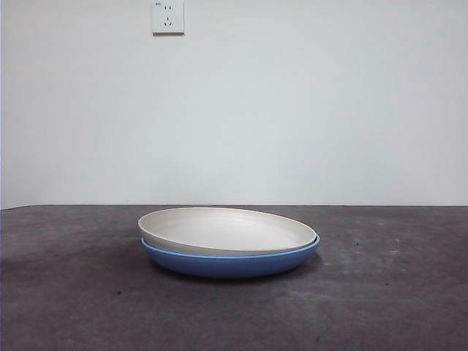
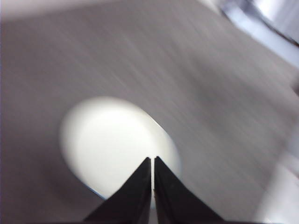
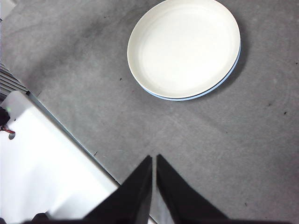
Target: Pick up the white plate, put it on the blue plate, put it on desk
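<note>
The white plate sits nested in the blue plate, tilted a little so that one side of its rim rides higher and slightly past the blue rim. The stacked pair rests on the desk, near the middle of its width and well back from the near edge. No arm enters the front view. On the wall behind, a white socket carries small markings too fine to read; neither plate shows a label. My left tool hangs above the white plate with its jaws closed together, holding nothing; that view is blurred. My right tool is likewise closed and empty, above bare desk well apart from the plates, beside a white panel at the desk's edge.
</note>
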`<state>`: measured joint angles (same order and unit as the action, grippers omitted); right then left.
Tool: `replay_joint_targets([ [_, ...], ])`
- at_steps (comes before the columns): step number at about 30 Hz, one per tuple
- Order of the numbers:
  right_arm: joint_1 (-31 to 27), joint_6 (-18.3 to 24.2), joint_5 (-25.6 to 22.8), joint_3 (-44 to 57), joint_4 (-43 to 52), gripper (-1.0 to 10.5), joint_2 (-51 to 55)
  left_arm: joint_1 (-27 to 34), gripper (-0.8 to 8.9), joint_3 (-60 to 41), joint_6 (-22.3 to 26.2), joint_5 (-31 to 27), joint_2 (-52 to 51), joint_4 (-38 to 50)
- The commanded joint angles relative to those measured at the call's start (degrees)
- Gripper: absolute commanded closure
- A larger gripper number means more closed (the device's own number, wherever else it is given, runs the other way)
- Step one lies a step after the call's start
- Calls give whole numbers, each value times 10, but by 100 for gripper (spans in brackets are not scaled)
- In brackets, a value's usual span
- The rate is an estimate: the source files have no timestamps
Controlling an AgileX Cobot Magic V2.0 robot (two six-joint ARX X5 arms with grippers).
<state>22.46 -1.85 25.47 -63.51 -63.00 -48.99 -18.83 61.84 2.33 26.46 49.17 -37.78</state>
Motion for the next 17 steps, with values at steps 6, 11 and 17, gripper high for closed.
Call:
replay_joint_targets([
  [6, 3, 6, 0, -10, 4, 939, -3, 127, 804, -57, 16, -98, -113, 195],
  [11, 3, 6, 0, -10, 4, 939, -3, 172, 804, -170, 26, -160, -193, 292],
  [17, 3, 6, 1, -10, 4, 939, -3, 199, 804, -309, 30, -162, -272, 334],
])
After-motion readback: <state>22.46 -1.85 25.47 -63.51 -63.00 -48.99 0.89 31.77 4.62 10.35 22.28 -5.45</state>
